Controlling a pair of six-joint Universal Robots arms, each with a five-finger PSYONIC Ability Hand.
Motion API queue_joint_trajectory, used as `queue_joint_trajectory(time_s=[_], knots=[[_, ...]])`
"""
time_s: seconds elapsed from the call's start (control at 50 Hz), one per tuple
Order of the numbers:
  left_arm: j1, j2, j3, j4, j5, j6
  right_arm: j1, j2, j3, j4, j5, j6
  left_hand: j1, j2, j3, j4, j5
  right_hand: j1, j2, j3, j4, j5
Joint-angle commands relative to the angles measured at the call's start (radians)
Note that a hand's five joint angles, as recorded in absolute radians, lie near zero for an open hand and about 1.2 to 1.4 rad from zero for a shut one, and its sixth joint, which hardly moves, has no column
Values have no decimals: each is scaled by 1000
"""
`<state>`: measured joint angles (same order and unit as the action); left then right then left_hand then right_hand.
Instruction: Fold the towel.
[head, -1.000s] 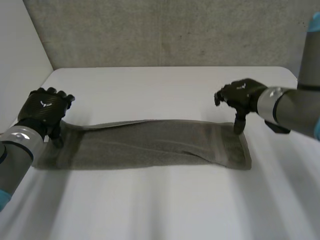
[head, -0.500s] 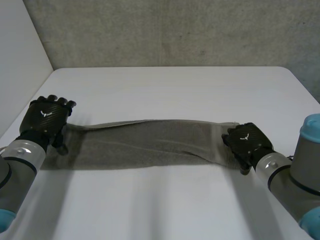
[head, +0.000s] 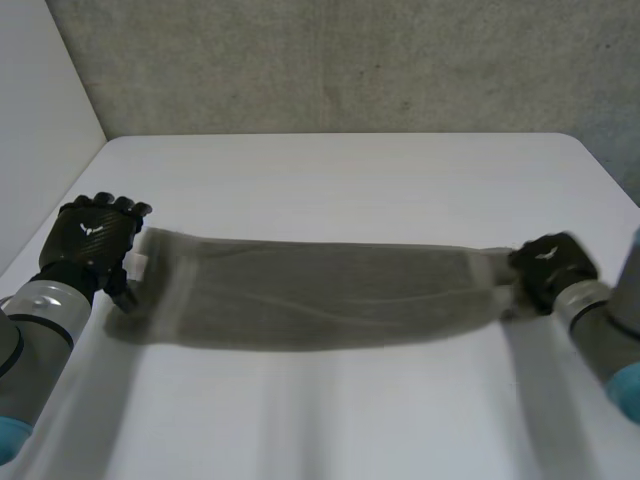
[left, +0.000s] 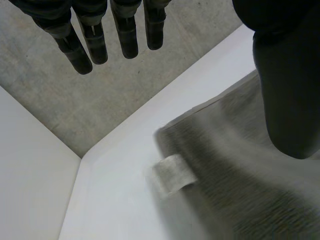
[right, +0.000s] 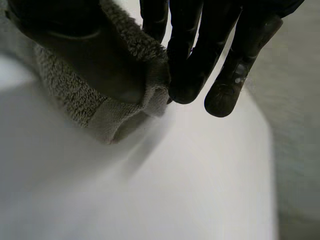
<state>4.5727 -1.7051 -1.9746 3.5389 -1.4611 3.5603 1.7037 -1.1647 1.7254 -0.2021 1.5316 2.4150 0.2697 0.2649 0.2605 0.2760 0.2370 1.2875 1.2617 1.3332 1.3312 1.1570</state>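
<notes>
Spanning the white table (head: 340, 170) from 9 o'clock to 3 o'clock in the head view, the grey towel (head: 320, 295) lies drawn out long and narrow between the two hands. The left hand (head: 92, 240) sits at its 9 o'clock end and the right hand (head: 545, 265) at its 3 o'clock end. From above, the hands present their backs, which hides how each one holds.

The right wrist view settles one grasp. There the thumb (right: 75, 45) and fingers (right: 192, 65) close together on a bunched hem of the towel, pinching it.

The left wrist view settles the other. Its fingers (left: 127, 35) reach out straight, clear of the cloth. Its thumb (left: 285, 95) hangs over the towel's end without clamping it against anything, so this hand is released; whether the thumb touches the cloth I cannot tell. That view also picks out a small pale label (left: 172, 174) at the towel's edge, near its corner.
</notes>
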Motion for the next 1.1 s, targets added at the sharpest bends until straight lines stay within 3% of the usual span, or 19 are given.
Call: queue_joint_trajectory(time_s=[0.02, 0.12, 0.2, 0.24, 0.26, 0.34, 0.36, 0.4, 0.42, 0.46, 0.54, 0.56, 0.58, 0.62, 0.66, 0.8, 0.84, 0.96, 1.1], knots=[[6, 1, 2, 0, 1, 0, -189, -125, -35, 4, -1, -103, -77, -72, -68, -83, -219, 109, 135, 63, 65, 65], [8, 2, 2, 0, -1, 0, -214, -118, -136, 13, 1, -224, -77, -72, -68, -83, -219, 109, 135, 63, 65, 65], [8, 2, 2, 0, -1, 0, -139, -87, -208, 40, 13, -254, -77, -72, -68, -83, -219, 109, 135, 63, 65, 65], [8, 2, 2, 0, -1, 0, 67, -44, -320, 69, 44, -225, -77, -72, -68, -83, -219, 109, 135, 63, 65, 65], [8, 2, 2, 0, -1, 0, 68, -44, -320, 69, 44, -225, -77, -72, -68, -83, -219, 109, 135, 63, 65, 65], [8, 2, 2, 0, -1, -1, 346, 34, -475, 110, 148, -147, -77, -72, -68, -83, -219, 109, 135, 63, 65, 65], [8, 2, 2, 0, -1, -1, 347, 34, -475, 110, 148, -146, -77, -72, -68, -83, -219, 109, 135, 63, 65, 65], [8, 2, 2, 0, -1, -3, 544, 107, -548, 141, 170, -114, -77, -72, -68, -83, -219, 109, 135, 63, 65, 65], [8, 2, 2, 0, -1, -3, 545, 108, -549, 141, 170, -114, -77, -72, -68, -83, -219, 109, 135, 63, 65, 65], [8, 2, 0, 0, -2, -3, 704, 175, -590, 167, 165, -94, -80, -75, -71, -86, -221, 109, 135, 63, 65, 65], [8, 2, 0, 0, -1, -3, 792, 235, -598, 176, 159, -73, -80, -75, -70, -86, -221, 109, 135, 63, 65, 65], [9, 2, 0, 0, -1, -3, 816, 262, -599, 176, 159, -62, -77, -72, -68, -83, -219, -30, -4, -75, -73, -74], [9, 2, 0, 0, -1, -3, 817, 263, -599, 176, 159, -62, -77, -72, -68, -83, -219, -31, -5, -77, -75, -75], [9, 1, 2, 0, -1, -1, 834, 304, -609, 176, 170, -56, -80, -75, -70, -86, -221, -975, -950, -1021, -1019, -1019], [9, -1, 2, 0, -1, -1, 826, 307, -609, 178, 173, -53, -80, -75, -71, -86, -221, -1113, -1087, -1159, -1157, -1157], [8, -11, 0, 2, -1, -1, 775, 234, -543, 179, 165, -14, -77, -72, -68, -83, -219, -1113, -1087, -1159, -1157, -1157], [3, -11, 0, 2, -1, -1, 679, 115, -469, 181, 163, 19, -77, -72, -68, -83, -219, -1113, -1087, -1159, -1157, -1157], [-14, -8, 0, 2, 1, 2, 560, -9, -308, 210, 128, 22, -80, -75, -71, -86, -221, -1113, -1087, -1159, -1157, -1157], [-125, -8, 2, 0, 4, 3, 392, -55, -35, 227, 15, 16, -62, -57, -53, -68, -204, -1056, -1030, -1102, -1100, -1100]])
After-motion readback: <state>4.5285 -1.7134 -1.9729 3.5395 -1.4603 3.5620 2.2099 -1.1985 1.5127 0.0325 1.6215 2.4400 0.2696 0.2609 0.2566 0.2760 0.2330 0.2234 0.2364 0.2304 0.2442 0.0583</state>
